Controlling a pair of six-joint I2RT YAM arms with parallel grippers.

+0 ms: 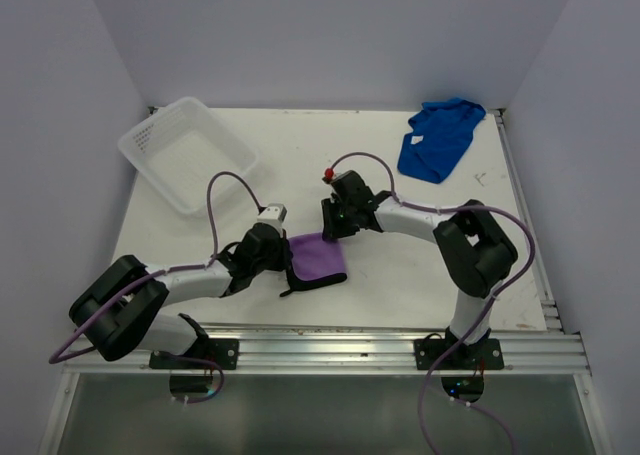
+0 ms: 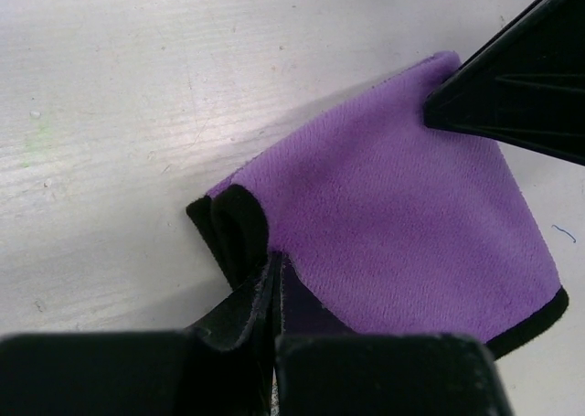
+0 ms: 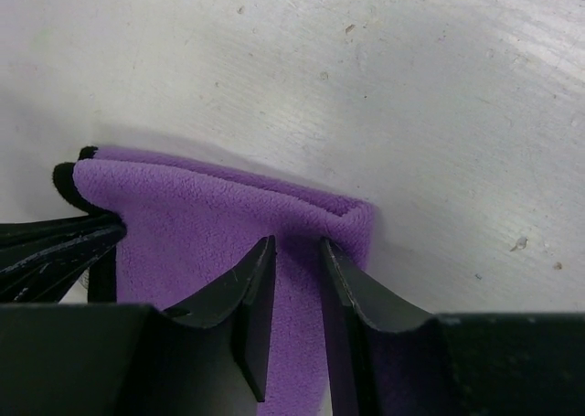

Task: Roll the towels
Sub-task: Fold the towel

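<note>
Purple towel (image 1: 318, 257): lies folded on the desk (image 1: 420, 280), about midway between the left and right edges and closer to the near edge than the far one. Its black-trimmed edges run along its left and near sides and a smooth fold runs along its far side.
Left hand (image 2: 277, 283): clamped fully shut on the black-trimmed corner of the purple towel. That end is judged to be pinned this way so the cloth does not slide while it is worked.
Right hand (image 3: 297, 279): set down at the towel's far fold with its fingers only a little apart. Purple cloth is seen in the gap, but no firm pinch can be made out. It is judged to be placed there to turn the fold over into a roll.
Rolling: judged barely begun on the purple towel, since only a flat fold is seen and no tight roll.
Blue towel (image 1: 440, 140): left crumpled at the far right corner of the desk, well apart from both hands and untouched. It is judged to be waiting its turn.
White basket (image 1: 135, 145): stands at the far left corner of the desk. Nothing is seen inside it.
Count of towels: two, one purple and one blue.
Count of baskets: one.
Count of hands: two, both at the purple towel.
</note>
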